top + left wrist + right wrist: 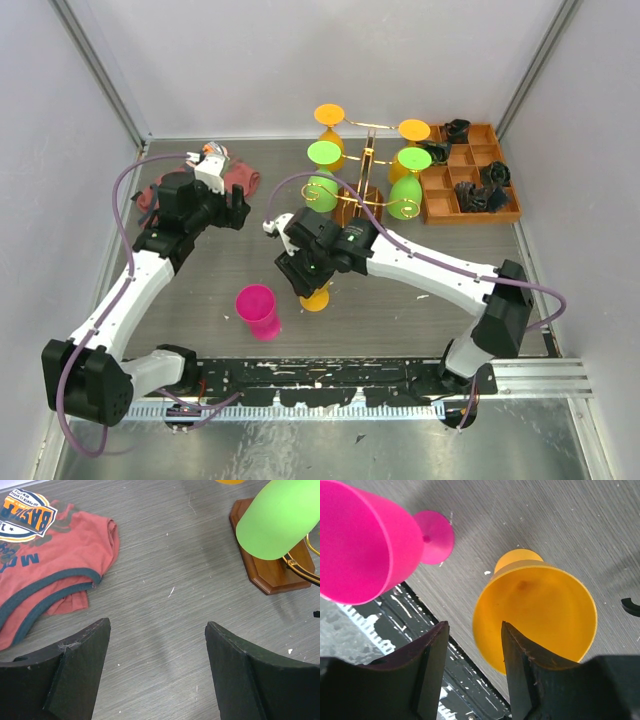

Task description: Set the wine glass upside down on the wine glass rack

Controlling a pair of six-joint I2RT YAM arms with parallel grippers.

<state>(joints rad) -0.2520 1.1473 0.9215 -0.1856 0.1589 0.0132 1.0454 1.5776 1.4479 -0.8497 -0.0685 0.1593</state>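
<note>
An orange wine glass (316, 299) stands upright on the table in front of the rack; in the right wrist view I look down into its bowl (540, 610). My right gripper (298, 272) is open right above it (473, 626). The near wall of the rim lies between the fingers, with one finger over the bowl and one outside. The gold wire rack (366, 165) on its brown wooden base (272, 572) carries several orange and green glasses hung upside down. My left gripper (240, 210) is open and empty (156, 626) over bare table to the left of the rack.
A pink wine glass (258, 310) stands upright to the left of the orange one, also in the right wrist view (365, 545). A red shirt (235, 180) lies at the back left (45, 555). An orange-brown compartment tray (470, 195) with black parts sits back right.
</note>
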